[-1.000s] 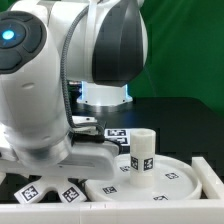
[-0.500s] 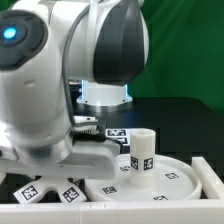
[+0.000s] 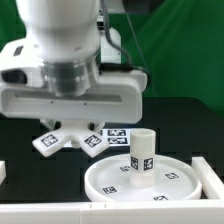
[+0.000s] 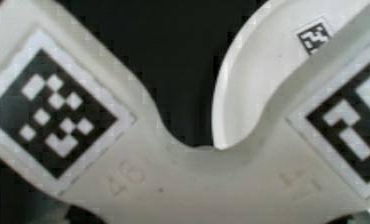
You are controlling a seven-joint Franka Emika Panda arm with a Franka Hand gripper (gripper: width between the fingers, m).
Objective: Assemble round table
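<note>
Exterior view
Arm: one, upright left of the middle of the frame, hand broadside to the camera.
Tool point(image 3: 68, 128): fingers partly visible on either side of the part; clamped on the cross-shaped piece, which hangs under it.
Cross-shaped piece point(image 3: 70, 140): one; two tags visible, one on each lower arm; off to the exterior view's left of the disc, apart from it.
Round disc point(image 3: 185, 187): one, flat on the dark surface point(image 3: 190, 120), low on the exterior view's right; four tags visible on its floor.
Cylinder point(image 3: 143, 157): one, upright at the disc's centre; two tags visible on its side.
Marker board point(image 3: 116, 133): one, lying behind the cylinder.
White bars: two clear, one along the front point(image 3: 40, 212), one at the exterior view's right point(image 3: 212, 172).
Change from 0.5 s ago: the arm has risen and moved to the exterior view's right; the cross went up with the hand from the low left corner; the disc and cylinder are unmoved.

Wrist view
Cross-shaped piece point(image 4: 182, 170): fills the frame; two arms in a V, one large tag on each.
Tool: fingers not visible.
Farther part point(image 4: 256, 60): one curved white piece with a small tag; cannot tell which part.
</note>
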